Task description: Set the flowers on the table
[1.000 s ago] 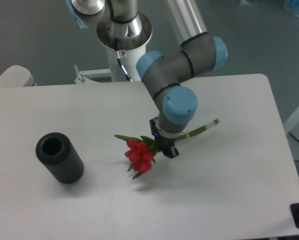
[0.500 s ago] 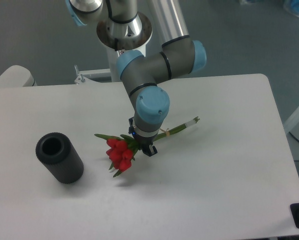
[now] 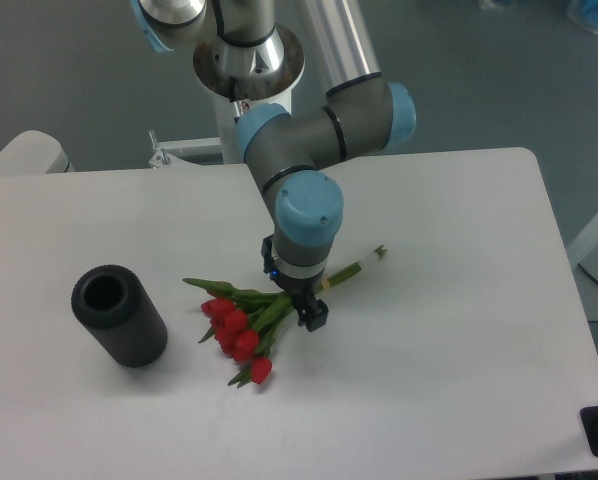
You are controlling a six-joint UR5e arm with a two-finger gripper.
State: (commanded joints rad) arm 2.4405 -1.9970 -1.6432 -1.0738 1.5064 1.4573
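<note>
Gripper (image 3: 305, 306) points down over the flowers (image 3: 241, 328), just right of the red blooms, its body covering the middle of the stems. Fingers mostly hidden under the wrist; one dark finger tip shows at the lower right, above the stems. The fingers are apart, not clamped on the stems.

Flowers sit near the middle of the table (image 3: 459, 380), to the right of the black cylinder (image 3: 119, 315) and well apart from it. Red blooms fan out to the lower left, closest to the cylinder, green leaves spread around them, one leaf pointing left toward the cylinder. Thin green stems run up and to the right, away from the cylinder, coming out from behind the gripper with a pale band near the far end. Blooms look low against the tabletop; whether they touch it is hard to tell.

Cylinder stands on the left part of the table, open top facing up, slightly tilted toward the camera view.
</note>
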